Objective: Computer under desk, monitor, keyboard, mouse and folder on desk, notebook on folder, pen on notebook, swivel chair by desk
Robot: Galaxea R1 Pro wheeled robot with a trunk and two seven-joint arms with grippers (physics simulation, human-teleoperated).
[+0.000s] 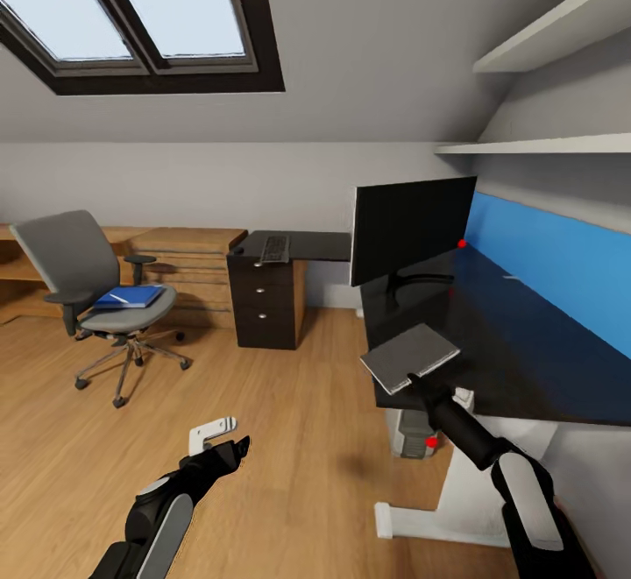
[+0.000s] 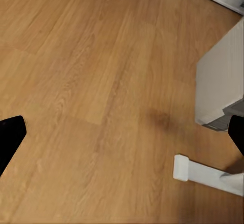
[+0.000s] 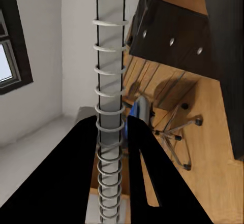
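My right gripper [image 1: 414, 377] is shut on the grey spiral notebook [image 1: 410, 356], held tilted just above the front edge of the black desk [image 1: 508, 351]. In the right wrist view the notebook's wire spine [image 3: 109, 107] runs between the black fingers [image 3: 145, 158]. The monitor [image 1: 412, 227] stands on the desk, and a thin white pen [image 1: 511, 278] lies near the blue back panel. The keyboard [image 1: 275, 249] and a small dark mouse [image 1: 238, 250] lie on the far desk wing. The blue folder [image 1: 130, 297] rests on the swivel chair [image 1: 66, 255]. The computer [image 1: 410, 433] sits under the desk. My left gripper [image 1: 232, 452] hangs open over the floor.
A black three-drawer unit [image 1: 265, 299] stands under the far wing, with a light wooden chest [image 1: 188, 264] beside it. White desk legs and a foot [image 2: 203, 172] rest on the wood floor near my left gripper [image 2: 124, 135]. Shelves [image 1: 561, 27] hang above the desk.
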